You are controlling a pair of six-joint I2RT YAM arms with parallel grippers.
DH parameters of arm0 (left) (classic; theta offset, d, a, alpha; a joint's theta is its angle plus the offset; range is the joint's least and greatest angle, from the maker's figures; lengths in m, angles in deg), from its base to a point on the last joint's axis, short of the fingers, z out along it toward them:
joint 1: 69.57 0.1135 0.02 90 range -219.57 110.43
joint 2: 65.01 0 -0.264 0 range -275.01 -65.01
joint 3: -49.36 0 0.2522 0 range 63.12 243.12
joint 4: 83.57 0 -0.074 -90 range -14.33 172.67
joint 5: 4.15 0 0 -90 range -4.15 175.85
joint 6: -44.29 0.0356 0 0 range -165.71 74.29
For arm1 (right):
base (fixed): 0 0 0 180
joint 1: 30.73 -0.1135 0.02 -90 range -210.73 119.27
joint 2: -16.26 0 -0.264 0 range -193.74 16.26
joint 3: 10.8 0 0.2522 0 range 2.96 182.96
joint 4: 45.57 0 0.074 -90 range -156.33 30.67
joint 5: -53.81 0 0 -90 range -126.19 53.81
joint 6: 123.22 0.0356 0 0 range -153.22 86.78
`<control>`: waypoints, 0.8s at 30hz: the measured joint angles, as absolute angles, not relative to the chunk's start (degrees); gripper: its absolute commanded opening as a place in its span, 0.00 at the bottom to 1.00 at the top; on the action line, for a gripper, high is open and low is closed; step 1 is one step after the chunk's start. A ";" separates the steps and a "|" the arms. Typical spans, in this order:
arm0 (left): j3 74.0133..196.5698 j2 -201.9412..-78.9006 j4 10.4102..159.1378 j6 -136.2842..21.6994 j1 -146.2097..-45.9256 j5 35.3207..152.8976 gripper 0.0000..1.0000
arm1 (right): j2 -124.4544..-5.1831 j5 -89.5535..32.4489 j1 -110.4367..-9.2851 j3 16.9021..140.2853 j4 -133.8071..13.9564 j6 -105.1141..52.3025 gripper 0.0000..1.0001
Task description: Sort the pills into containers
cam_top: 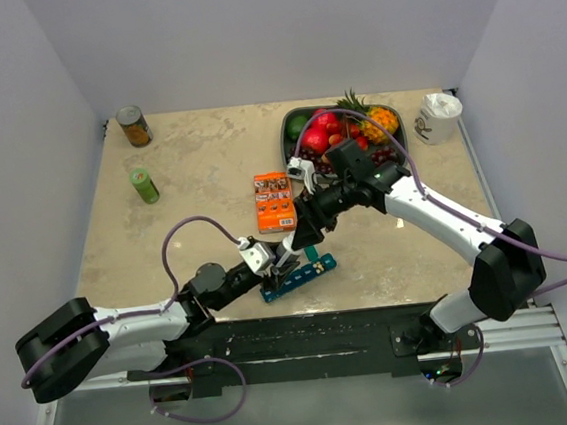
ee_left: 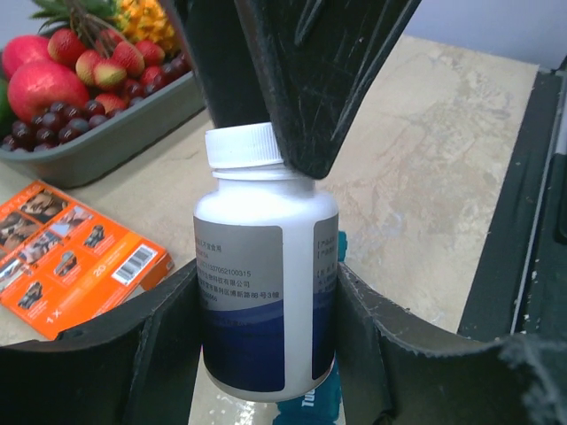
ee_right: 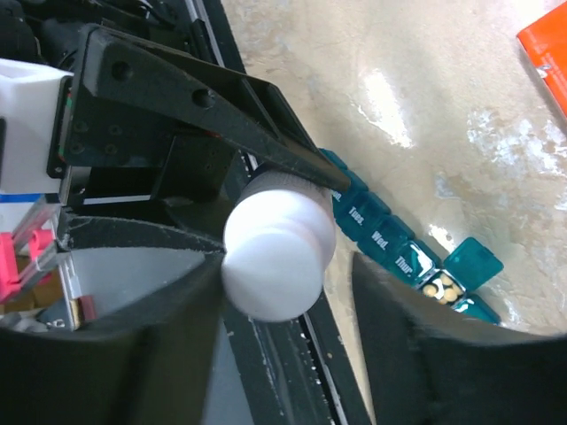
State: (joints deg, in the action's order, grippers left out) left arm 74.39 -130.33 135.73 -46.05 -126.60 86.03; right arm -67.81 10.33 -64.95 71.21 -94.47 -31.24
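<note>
My left gripper [ee_left: 266, 276] is shut on the body of a small white bottle [ee_left: 266, 310] with a blue label, holding it upright over the teal pill organiser [cam_top: 300, 276]. The white cap [ee_right: 279, 252] is on. My right gripper [ee_right: 285, 266] is open around the cap from above; one finger [ee_right: 177, 292] touches it and the other finger [ee_right: 399, 310] stands apart. In the right wrist view the organiser [ee_right: 381, 226] lies under the bottle. One compartment is open and holds a few yellowish pills [ee_right: 440, 288]. In the top view both grippers, left [cam_top: 271, 256] and right [cam_top: 301, 236], meet over the organiser.
A flat orange box [cam_top: 274, 200] lies just behind the grippers. A grey tray [cam_top: 288, 122] of fruit stands at the back. A can [cam_top: 134, 125] and a green bottle [cam_top: 143, 185] are at the far left, a white cup [cam_top: 439, 117] at the far right. The black base rail [cam_top: 305, 336] runs along the near edge.
</note>
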 measured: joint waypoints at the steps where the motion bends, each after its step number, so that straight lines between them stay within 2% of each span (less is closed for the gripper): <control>1: 74.39 -130.31 136.36 -46.05 -126.65 86.49 0.00 | -67.83 10.46 -64.97 71.23 -94.44 -31.40 0.73; 5: 74.39 -130.14 138.29 -46.05 -126.71 88.07 0.00 | -67.83 11.20 -65.06 72.43 -95.69 -33.32 0.85; 10: 74.39 -128.37 137.85 -46.05 -126.71 89.27 0.00 | -67.07 11.49 -65.02 74.49 -96.78 -36.97 0.91; 13: 74.30 -126.36 137.19 -46.05 -126.71 89.97 0.00 | -65.97 11.58 -64.82 75.73 -99.32 -40.92 0.99; 19: 73.41 -121.42 134.00 -46.05 -126.69 92.42 0.00 | -64.18 12.10 -64.54 80.78 -109.13 -57.47 0.99; 24: 72.97 -118.58 130.59 -46.25 -126.58 96.46 0.00 | -64.23 15.62 -64.45 87.49 -123.14 -82.50 0.99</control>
